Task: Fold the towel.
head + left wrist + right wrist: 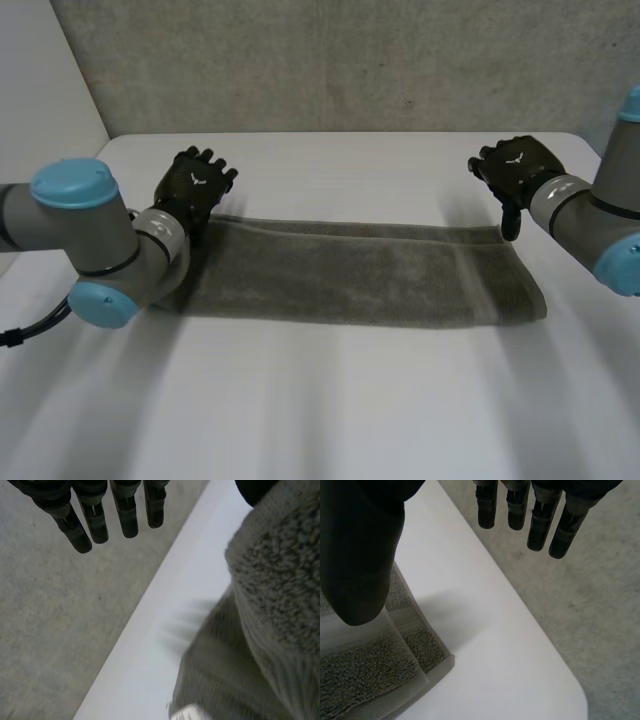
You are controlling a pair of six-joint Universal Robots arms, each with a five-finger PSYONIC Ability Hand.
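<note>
A grey-green towel (pixel 360 275) lies folded into a long strip across the white table (pixel 330 410). My left hand (pixel 193 185) hovers just beyond the strip's left end with straight fingers (pixel 95 520) and the towel caught over its thumb. The towel (pixel 270 580) bunches up beside that palm. Over the strip's far right corner my right hand (pixel 518 165) is lifted clear, its fingers (pixel 540 525) spread straight. Below its thumb (pixel 360 555) the layered towel corner (pixel 370 670) rests flat on the table.
The table's far edge (pixel 150 600) runs close beyond both hands, with grey floor (pixel 60 620) past it. Its rounded far right corner (pixel 570 690) lies near the right hand. A grey wall (pixel 330 60) stands behind.
</note>
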